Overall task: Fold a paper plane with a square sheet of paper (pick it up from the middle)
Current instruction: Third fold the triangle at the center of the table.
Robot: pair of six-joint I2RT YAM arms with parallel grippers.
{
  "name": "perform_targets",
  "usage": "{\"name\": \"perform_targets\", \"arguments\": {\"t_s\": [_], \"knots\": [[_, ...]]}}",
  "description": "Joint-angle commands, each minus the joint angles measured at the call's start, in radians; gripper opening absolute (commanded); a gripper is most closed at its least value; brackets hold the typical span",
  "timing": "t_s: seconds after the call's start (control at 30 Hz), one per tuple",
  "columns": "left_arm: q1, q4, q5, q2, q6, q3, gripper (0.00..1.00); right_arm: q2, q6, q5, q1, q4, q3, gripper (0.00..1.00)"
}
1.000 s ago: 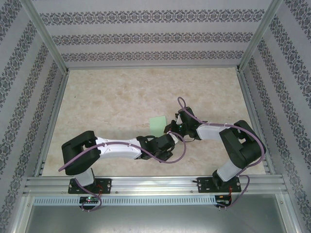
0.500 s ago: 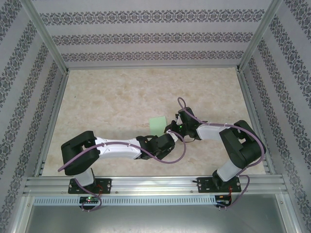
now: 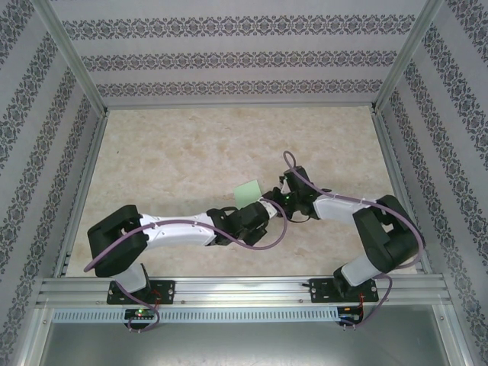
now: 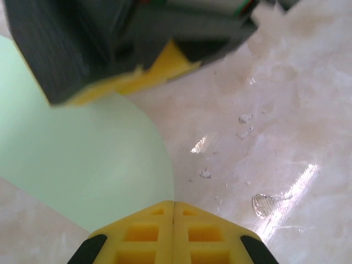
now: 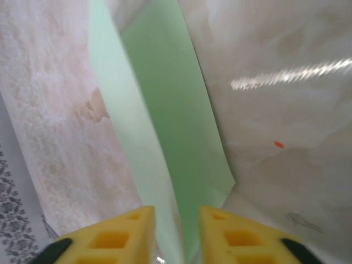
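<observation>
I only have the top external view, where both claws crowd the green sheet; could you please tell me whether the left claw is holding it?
Observer: In the left wrist view the left claw has its fingertips pressed together, and the square sheet of paper curves into their seam, seemingly pinched.
Operator: Thank you. And the other one?
Observer: Its wrist view shows the right claw open, a crease of the sheet running between its fingers.
Operator: Is the sheet lying flat?
Observer: No, it bulges up off the table ahead of the left claw.

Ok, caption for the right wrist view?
Right gripper, open, straddling the near edge of the creased pale green sheet over the table.
</observation>
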Motion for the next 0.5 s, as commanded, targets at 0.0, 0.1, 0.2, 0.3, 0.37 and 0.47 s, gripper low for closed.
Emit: {"name": "perform_targets", "arguments": {"t_s": [0.0, 0.1, 0.2, 0.3, 0.37, 0.47], "knots": [[0.032, 0.048, 0.077, -0.043, -0.013, -0.027, 0.00, -0.046, -0.093, 0.064, -0.013, -0.100, 0.068, 0.30], [0.057, 0.069, 0.129, -0.063, -0.019, -0.046, 0.00, -0.027, -0.114, 0.045, -0.013, -0.082, 0.102, 0.29], [0.088, 0.083, 0.194, -0.076, -0.020, -0.058, 0.00, 0.036, -0.106, -0.010, -0.009, -0.028, 0.152, 0.23], [0.116, 0.095, 0.229, -0.081, -0.026, -0.070, 0.00, 0.124, -0.122, -0.042, -0.003, -0.024, 0.217, 0.18], [0.130, 0.089, 0.258, -0.081, -0.023, -0.068, 0.00, 0.176, -0.137, -0.058, 0.002, -0.040, 0.258, 0.16], [0.148, 0.079, 0.289, -0.080, -0.015, -0.063, 0.00, 0.248, -0.182, -0.069, 0.015, -0.098, 0.323, 0.14]]}}
